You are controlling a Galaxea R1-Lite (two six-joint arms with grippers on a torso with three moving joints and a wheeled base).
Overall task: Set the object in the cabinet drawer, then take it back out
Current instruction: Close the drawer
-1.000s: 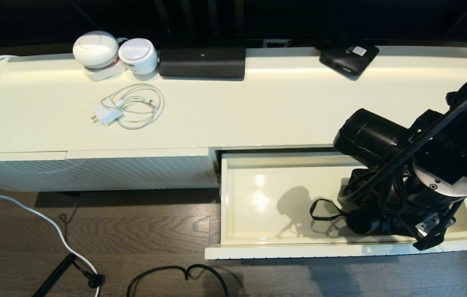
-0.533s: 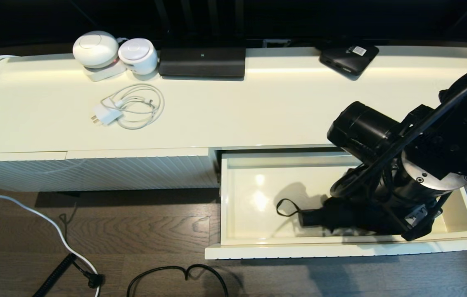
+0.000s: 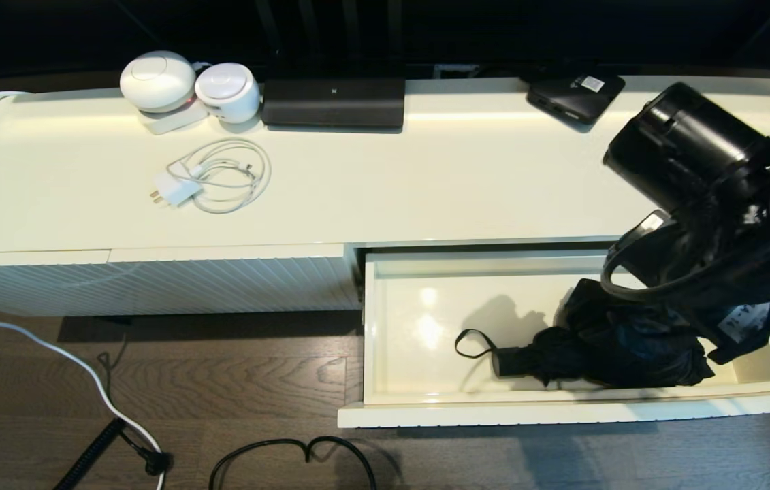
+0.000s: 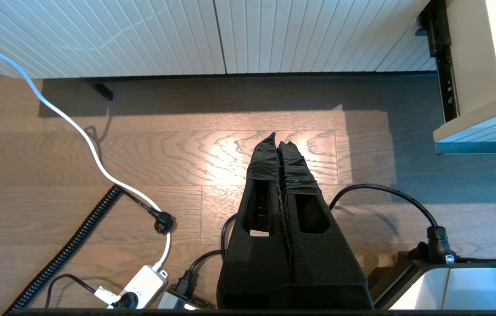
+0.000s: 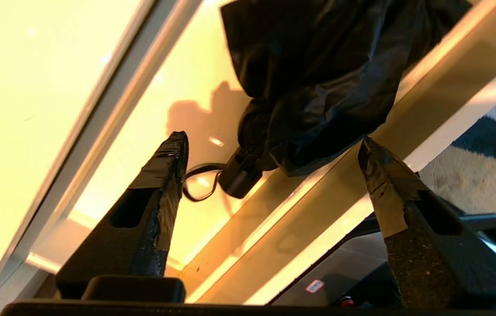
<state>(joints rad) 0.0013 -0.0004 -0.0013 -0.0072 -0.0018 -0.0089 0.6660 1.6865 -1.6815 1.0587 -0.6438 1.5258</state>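
The black folding umbrella (image 3: 616, 347) lies in the open cream drawer (image 3: 562, 412), along its front wall. Its short handle (image 3: 507, 361) and wrist loop (image 3: 470, 344) point to the left. My right arm (image 3: 698, 204) hangs above the drawer's right end. In the right wrist view my right gripper (image 5: 272, 140) is open, above the umbrella (image 5: 318, 79) and apart from it, with nothing between the fingers. The handle (image 5: 239, 177) and loop (image 5: 199, 182) rest on the glossy drawer floor. My left gripper (image 4: 280, 139) is shut and empty over the wooden floor, left of the drawer.
On the cabinet top are a flat black box with a white sticker (image 3: 575, 95), a long black device (image 3: 333, 102), two white round devices (image 3: 156, 80) and a white charger with cable (image 3: 214, 177). A handle-less ribbed panel (image 3: 153, 286) stands left of the drawer. Cables (image 3: 112, 401) lie on the floor.
My right gripper laid the umbrella down in the drawer, let go of it and rose up and to the right. The umbrella now rests flat, handle to the left.
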